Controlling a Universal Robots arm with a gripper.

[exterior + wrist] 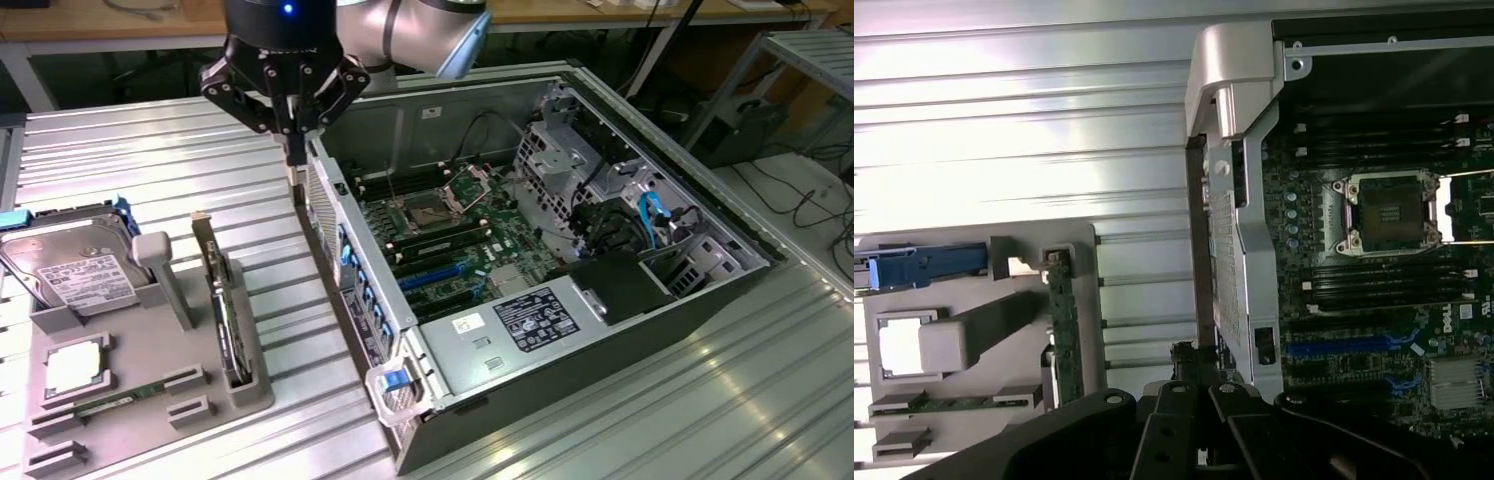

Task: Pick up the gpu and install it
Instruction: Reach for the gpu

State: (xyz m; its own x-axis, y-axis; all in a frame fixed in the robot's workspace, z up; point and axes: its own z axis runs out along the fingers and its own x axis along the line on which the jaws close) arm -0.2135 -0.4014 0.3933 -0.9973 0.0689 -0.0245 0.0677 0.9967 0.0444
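The gpu (222,300) stands on its edge in a slot of the grey holder tray (174,300), silver bracket end up, at the exterior view's left. In the wrist view the gpu (1062,320) shows as a thin green strip in the same tray (974,250). My gripper (291,150) hangs shut over the near wall of the open computer case (350,240), to the right of the gpu and apart from it. Nothing is between its fingers. The black gripper (1194,360) sits over the case wall, beside the motherboard's blue slots (1344,345).
On the tray lie a silver hard drive (74,265), a processor (74,365) and a RAM stick (120,402). The case lies open on the ribbed metal table (694,400), with the motherboard (447,235), cables and drive cages (587,170) inside. Desks stand behind.
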